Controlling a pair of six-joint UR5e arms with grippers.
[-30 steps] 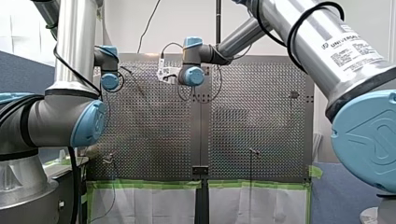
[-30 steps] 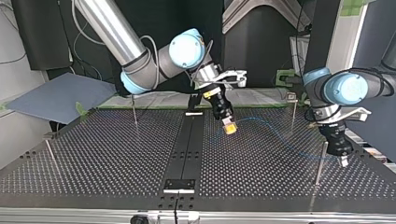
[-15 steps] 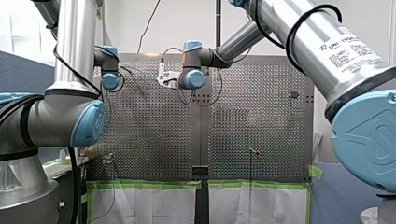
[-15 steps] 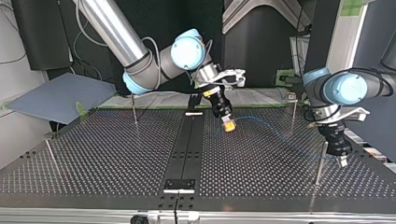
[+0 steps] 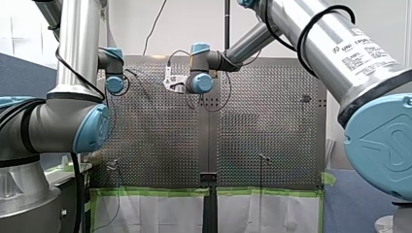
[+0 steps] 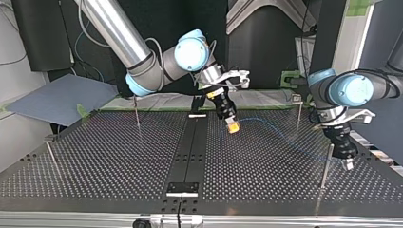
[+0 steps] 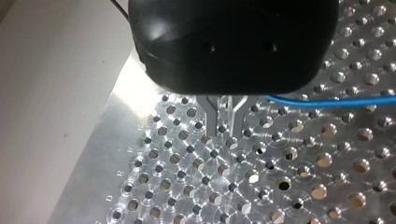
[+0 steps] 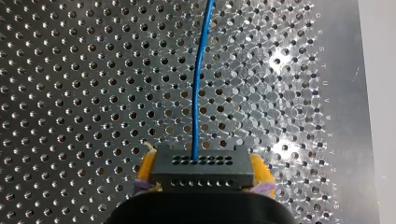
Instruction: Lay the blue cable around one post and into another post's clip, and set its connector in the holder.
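In the right wrist view my right gripper [image 8: 201, 157] is shut on the black connector [image 8: 201, 173], held between its yellow pads [image 8: 145, 168]. The blue cable [image 8: 198, 84] runs straight ahead from it over the perforated table. The top view shows the same gripper [image 6: 232, 126] hanging just above the table near the middle. From there the cable [image 6: 275, 128] arcs across to my left gripper [image 6: 349, 164]. In the left wrist view, that gripper's metal fingers [image 7: 224, 131] stand slightly apart, low over the holes. The cable [image 7: 327, 102] passes beside them, not between their tips.
A thin post [image 6: 327, 164] stands right beside my left gripper, and another with a clip on top [image 6: 298, 111] stands behind it. Two more posts [image 6: 137, 113] [image 6: 52, 159] rise at the top view's left. A black strip [image 6: 190, 152] runs down the table's middle.
My right gripper, still holding the connector, has shifted a little up and back toward the far edge in the top view. My left arm has hardly moved.
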